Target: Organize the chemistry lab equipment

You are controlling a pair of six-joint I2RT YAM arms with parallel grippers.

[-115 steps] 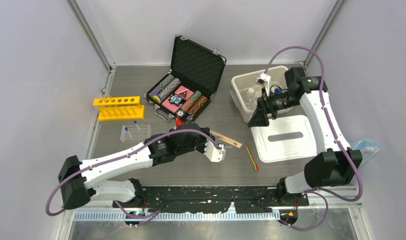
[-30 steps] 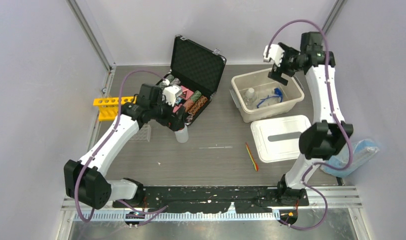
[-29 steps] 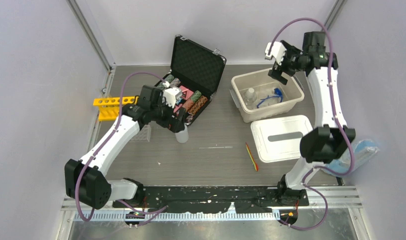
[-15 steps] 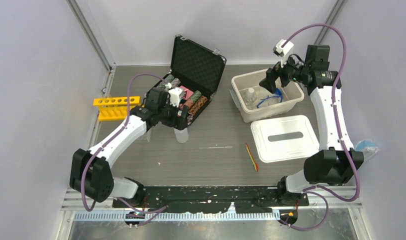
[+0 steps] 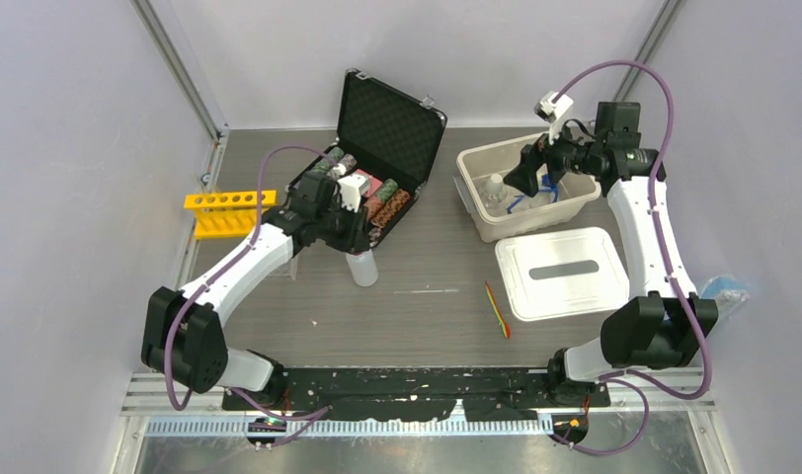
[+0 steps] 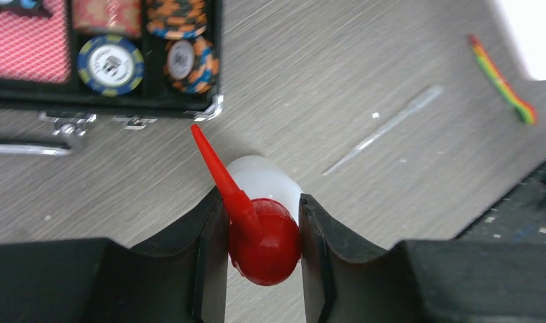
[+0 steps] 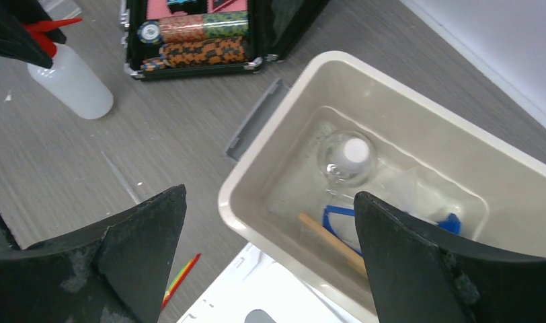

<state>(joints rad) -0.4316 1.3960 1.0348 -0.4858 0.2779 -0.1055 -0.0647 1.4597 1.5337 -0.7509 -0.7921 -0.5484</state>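
Pinching the red-capped white squeeze bottle [image 6: 263, 180] by its cap, the left gripper [image 6: 263, 237] clamps it — bottle upright on the table [image 6: 391, 40] beside the black case [image 6: 109, 102]. Likely light and soft-walled; the stiff cap looks the safer hold. Right gripper [image 7: 270, 202] gapes empty over the bin [image 7: 418, 81].

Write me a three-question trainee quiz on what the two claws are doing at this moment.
1. True or false: the left claw is closed on the red cap of the squeeze bottle.
2. Pick one: the right claw hangs over A) the poker chip case, B) the beige bin, C) the yellow tube rack.
3. Short answer: are the right claw's jaws open or shut?

Key: 1 true; 2 B; 3 open, with nothing between them.
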